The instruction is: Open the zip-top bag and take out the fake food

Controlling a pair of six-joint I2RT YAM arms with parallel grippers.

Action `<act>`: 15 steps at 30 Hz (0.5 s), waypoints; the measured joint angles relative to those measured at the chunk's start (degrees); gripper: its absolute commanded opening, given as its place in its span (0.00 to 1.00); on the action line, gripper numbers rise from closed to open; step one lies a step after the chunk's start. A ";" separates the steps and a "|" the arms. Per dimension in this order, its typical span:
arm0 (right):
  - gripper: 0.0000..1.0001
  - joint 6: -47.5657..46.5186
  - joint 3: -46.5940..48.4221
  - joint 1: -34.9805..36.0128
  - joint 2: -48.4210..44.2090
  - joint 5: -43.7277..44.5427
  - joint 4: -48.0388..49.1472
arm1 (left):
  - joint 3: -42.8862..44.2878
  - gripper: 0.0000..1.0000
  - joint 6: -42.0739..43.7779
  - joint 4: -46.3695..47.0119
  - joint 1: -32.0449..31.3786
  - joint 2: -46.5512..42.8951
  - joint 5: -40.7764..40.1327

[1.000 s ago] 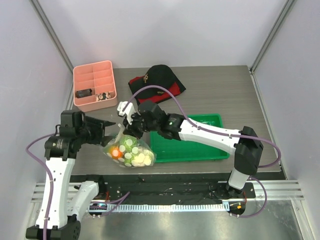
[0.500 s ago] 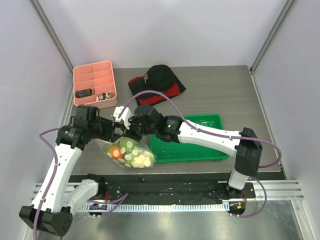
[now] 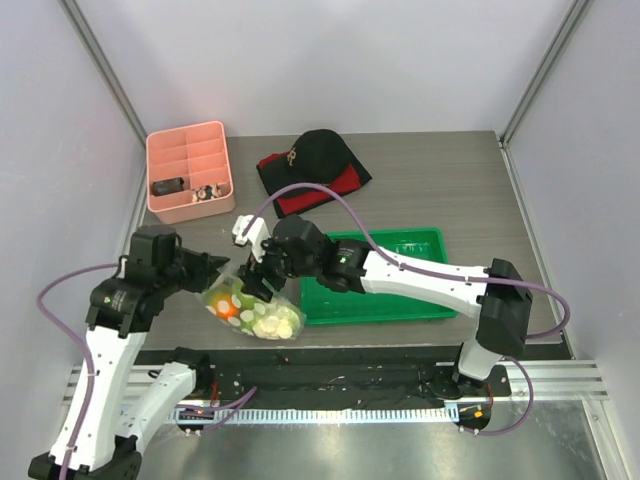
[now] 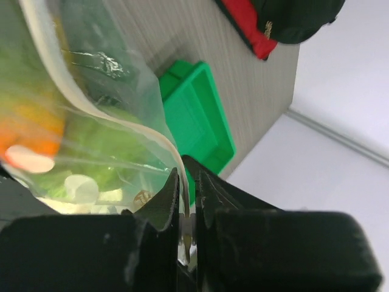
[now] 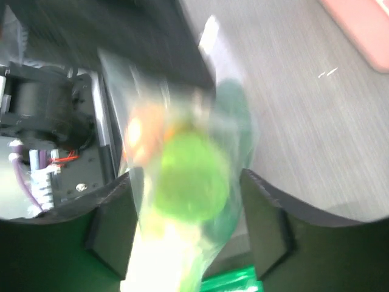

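Observation:
The clear zip-top bag [image 3: 252,308] hangs above the table near its front edge, left of the green tray [image 3: 400,300]. Fake food shows through it: an orange piece [image 3: 229,310], whitish pieces [image 3: 272,322] and a round green cabbage [image 5: 188,176]. My left gripper [image 3: 218,272] is shut on the bag's white zip rim [image 4: 121,125], which runs between the jaws of this gripper [image 4: 188,177]. My right gripper [image 3: 262,280] hovers over the bag's top. Its fingers [image 5: 115,225] stand wide apart, with the bag [image 5: 182,201] between them, blurred.
A pink divided organiser [image 3: 190,170] stands at the back left. A black and red cap [image 3: 315,160] lies behind the tray, also in the left wrist view as the cap [image 4: 292,18]. The tray's corner [image 4: 200,115] sits just past the bag.
My right gripper has opened and let go of the bag's top. My left gripper has shut on the zip rim. The bag has stayed about where it was.

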 measured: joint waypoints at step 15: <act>0.25 11.74 -3.43 0.92 7.10 -7.10 19.04 | 16.48 0.00 1.01 -14.95 -0.15 -1.62 -12.37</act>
